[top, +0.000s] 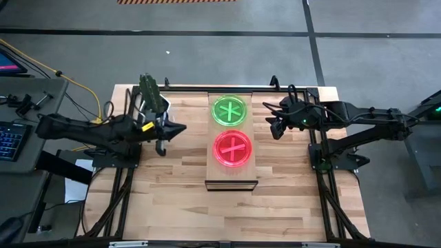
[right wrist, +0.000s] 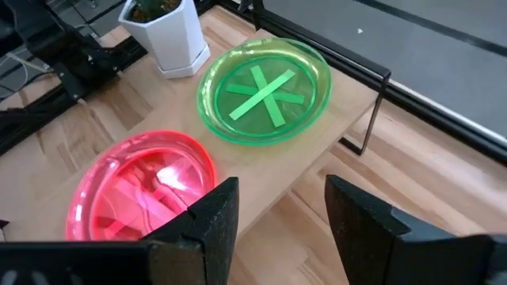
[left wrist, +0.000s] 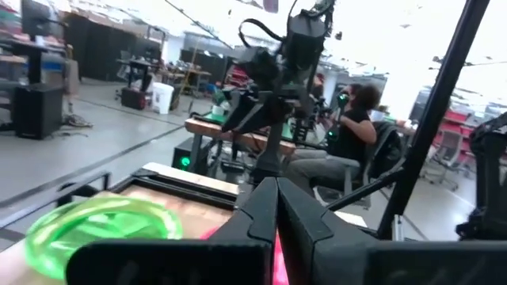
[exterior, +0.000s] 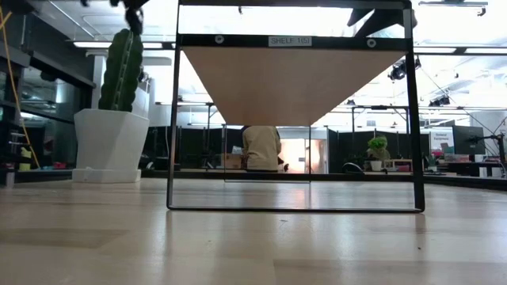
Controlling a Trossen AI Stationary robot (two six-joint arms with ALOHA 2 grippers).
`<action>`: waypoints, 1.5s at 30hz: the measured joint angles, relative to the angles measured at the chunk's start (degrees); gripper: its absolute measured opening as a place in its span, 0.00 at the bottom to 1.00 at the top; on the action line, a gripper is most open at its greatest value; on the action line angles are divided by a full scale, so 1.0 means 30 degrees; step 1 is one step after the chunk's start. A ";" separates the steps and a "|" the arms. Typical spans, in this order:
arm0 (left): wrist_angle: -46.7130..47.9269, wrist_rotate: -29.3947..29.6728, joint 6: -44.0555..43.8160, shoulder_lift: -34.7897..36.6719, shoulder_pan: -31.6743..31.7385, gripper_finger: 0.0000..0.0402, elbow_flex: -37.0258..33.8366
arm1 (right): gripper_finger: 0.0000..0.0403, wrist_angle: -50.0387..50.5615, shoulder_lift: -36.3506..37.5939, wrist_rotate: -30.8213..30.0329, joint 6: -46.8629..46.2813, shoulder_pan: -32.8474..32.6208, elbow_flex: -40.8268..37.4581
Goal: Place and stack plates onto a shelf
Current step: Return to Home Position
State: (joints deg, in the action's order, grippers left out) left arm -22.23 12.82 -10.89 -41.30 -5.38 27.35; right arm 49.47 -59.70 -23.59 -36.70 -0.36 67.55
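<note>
Left gripper [top: 178, 129], at centre left of the overhead frame, is hanging above the plank tabletop [top: 179, 207] with its two dark fingers pressed together on nothing. Its own wrist view shows them meeting in one narrow wedge. At centre right, the right gripper [top: 273, 122] is hovering with its fingers spread apart and empty, pointing toward the shelf from the other side.

Between the two arms the shelf [top: 232, 173] is running down the middle of the frame, a long, narrow board of pale smooth wood raised on a thin dark metal frame [exterior: 416, 119]. It is barely wider than a plate, which is likely why the plates are sitting in a single file along it. The green plates [top: 229, 111] are resting toward the upper end and the pink plates [top: 232, 148] just below them, apart from each other. Both are round, shallow, glossy translucent plastic with a crossed mark inside — nested so closely that their count cannot be told.

With nothing lying on the tabletop and neither gripper touching anything, the green and pink plates are not stacked together, and both arms appear to be standing clear of the shelf. A white faceted cactus pot [top: 153, 96] is standing at upper left, beside the shelf.
</note>
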 joint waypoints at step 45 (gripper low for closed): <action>-0.0375 0.0940 -0.4178 1.1490 -0.0054 0.00 -0.8888 | 0.16 -0.3801 0.6903 0.5450 -0.0008 -0.1786 -0.8699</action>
State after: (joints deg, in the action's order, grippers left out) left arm -23.35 15.64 -23.42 -6.83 -5.54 0.69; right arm 38.07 -38.99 -7.25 -36.72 -5.72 41.45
